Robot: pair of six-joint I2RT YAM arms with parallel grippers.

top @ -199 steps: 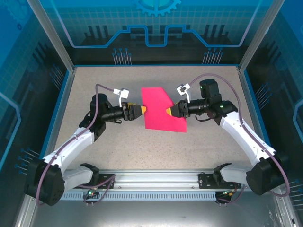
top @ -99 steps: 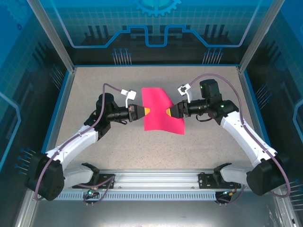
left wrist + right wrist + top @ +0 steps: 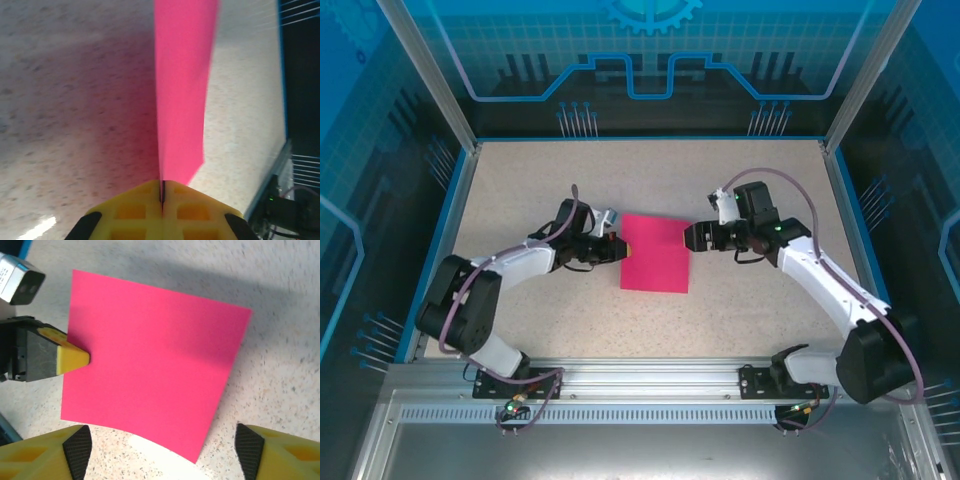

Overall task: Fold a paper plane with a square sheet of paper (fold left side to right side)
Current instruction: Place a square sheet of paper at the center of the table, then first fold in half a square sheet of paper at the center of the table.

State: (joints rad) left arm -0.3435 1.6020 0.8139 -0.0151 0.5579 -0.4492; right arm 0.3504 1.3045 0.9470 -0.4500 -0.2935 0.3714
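left gripper (image 3: 617, 247) pinching shut on the left edge of the square sheet of paper (image 3: 655, 255) | sheet held above the table (image 3: 520, 190) between both grippers | right gripper (image 3: 691, 237) hanging open just off its right edge | judging: left edge needing carrying rightward

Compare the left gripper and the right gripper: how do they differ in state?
The left gripper is shut on the left edge of the pink sheet; the right gripper is open and grips nothing. The left gripper's fingers meet with paper between them; the right gripper's fingers stand wide apart. Both have yellow fingers and face the sheet from opposite sides.
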